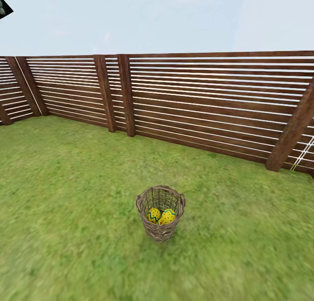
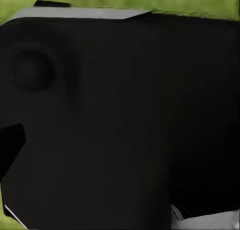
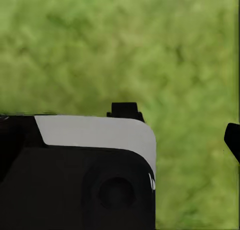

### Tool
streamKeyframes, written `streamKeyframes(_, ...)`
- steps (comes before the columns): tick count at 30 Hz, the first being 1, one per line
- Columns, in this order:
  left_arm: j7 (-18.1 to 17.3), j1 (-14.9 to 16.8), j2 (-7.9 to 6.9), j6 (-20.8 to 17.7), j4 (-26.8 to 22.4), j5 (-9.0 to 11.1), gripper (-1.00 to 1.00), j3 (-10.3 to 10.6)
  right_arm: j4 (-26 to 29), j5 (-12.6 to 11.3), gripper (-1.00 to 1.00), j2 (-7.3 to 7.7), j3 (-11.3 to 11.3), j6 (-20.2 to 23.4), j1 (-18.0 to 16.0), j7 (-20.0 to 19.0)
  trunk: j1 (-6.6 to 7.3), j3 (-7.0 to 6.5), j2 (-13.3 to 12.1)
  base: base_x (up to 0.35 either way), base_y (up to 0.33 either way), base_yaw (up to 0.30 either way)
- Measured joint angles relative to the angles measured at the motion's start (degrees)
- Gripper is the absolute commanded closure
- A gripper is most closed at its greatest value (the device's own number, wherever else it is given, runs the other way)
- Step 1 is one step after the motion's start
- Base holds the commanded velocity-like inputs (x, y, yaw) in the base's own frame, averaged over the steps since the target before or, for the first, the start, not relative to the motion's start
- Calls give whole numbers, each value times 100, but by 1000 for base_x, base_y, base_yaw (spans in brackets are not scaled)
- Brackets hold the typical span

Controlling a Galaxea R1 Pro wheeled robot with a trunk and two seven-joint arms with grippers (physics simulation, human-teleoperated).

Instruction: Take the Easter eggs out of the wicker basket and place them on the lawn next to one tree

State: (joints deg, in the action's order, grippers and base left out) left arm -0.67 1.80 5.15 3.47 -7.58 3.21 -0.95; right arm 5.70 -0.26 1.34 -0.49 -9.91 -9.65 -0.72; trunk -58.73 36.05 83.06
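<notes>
Lawn [image 1: 65,205]: basket [image 1: 160,213] w/ eggs [image 1: 161,215] ahead, center.

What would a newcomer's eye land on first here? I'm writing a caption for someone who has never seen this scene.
First the wicker basket, standing upright on the lawn in the head view's lower middle, with yellow Easter eggs showing inside; two are visible, a third cannot be made out. Behind it a brown slatted fence runs across the whole picture under pale sky.
</notes>
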Motion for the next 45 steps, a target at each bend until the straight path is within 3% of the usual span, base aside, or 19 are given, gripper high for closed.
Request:
streamKeyframes(1, 29, 33, 28, -32, -32, 29, -100, -8, 33, 29, -100, 32, 26, 8, -33, 1, 0, 0, 0, 0, 0, 0)
streamKeyframes(8, 244, 264, -165, -204, -257, 195, -100, -15, 261, -40, -100, 259, -59, 233, -264, 13, 0, 0, 0, 0, 0, 0)
streamKeyframes(9, 1033, 281, -153, -426, -1073, 199, -100, -21, 1208, -45, -100, 512, -70, 1925, -327, 23, 0, 2, 0, 0, 0, 0)
streamKeyframes(10, 1138, 594, -146, -524, -2368, 201, -100, -17, 2304, -51, -100, 558, -83, 2176, -762, 30, 0, 2, 0, 0, 0, 0)
streamKeyframes(11, 1188, 1286, -143, -559, -3646, 189, -100, -13, 2528, -55, -100, 565, -87, 2215, -1732, 35, 0, -2, -1, 0, 0, 0)
streamKeyframes(12, 1306, 1938, -142, -609, -3887, 193, -100, -14, 2528, -59, -100, 578, -99, 2259, -2258, 43, 0, -3, -1, 0, 0, 0)
streamKeyframes(13, 1437, 2153, -140, -642, -3899, 197, -100, -14, 2520, -62, -100, 590, -114, 2289, -2259, 53, 0, -3, -1, 0, 0, 0)
streamKeyframes(14, 1554, 1854, -139, -667, -3897, 198, -100, -15, 2510, -65, -100, 599, -140, 2310, -2092, 73, 0, -1, -1, 0, 0, 0)
streamKeyframes(15, 1641, 1614, -136, -684, -3900, 205, -100, -14, 2501, -65, -100, 611, -192, 2323, -2208, 112, 0, 0, 0, 0, 0, 0)
streamKeyframes(17, 1739, 1734, -127, -718, -4115, 191, -100, 9, 2470, -43, -100, 636, -342, 2334, -2421, 338, 0, -1, -1, 0, 0, 0)
streamKeyframes(22, 1720, 1826, -50, -716, -4682, 210, -100, 95, 2684, 15, -100, 684, -409, 2340, -2660, 479, 0, -1, -1, 0, 0, 0)
streamKeyframes(24, 1698, 1829, 1, -714, -4804, 211, -100, 227, 2750, 6, -100, 713, -403, 2333, -2701, 480, 0, 0, -1, 0, 0, 0)
streamKeyframes(26, 1690, 1816, 30, -704, -5012, 215, -100, 567, 2787, 14, -100, 719, -383, 2319, -2727, 483, 0, -1, -1, 0, 0, 0)
streamKeyframes(29, 1700, 1806, 39, -697, -5117, 214, -100, 892, 2818, 28, -100, 734, -380, 2313, -2732, 482, 0, 0, -1, 0, 0, 0)
streamKeyframes(32, 1705, 1804, 42, -700, -5135, 219, -100, 1094, 2841, 33, -100, 747, -381, 2322, -2734, 482, 1, 0, -1, 50, 0, 0)
streamKeyframes(45, 1706, 1803, 35, -725, -5099, 220, -100, 1158, 2836, 25, -100, 719, -381, 2319, -2682, 484, 4, -1, 0, 307, 9, -24)
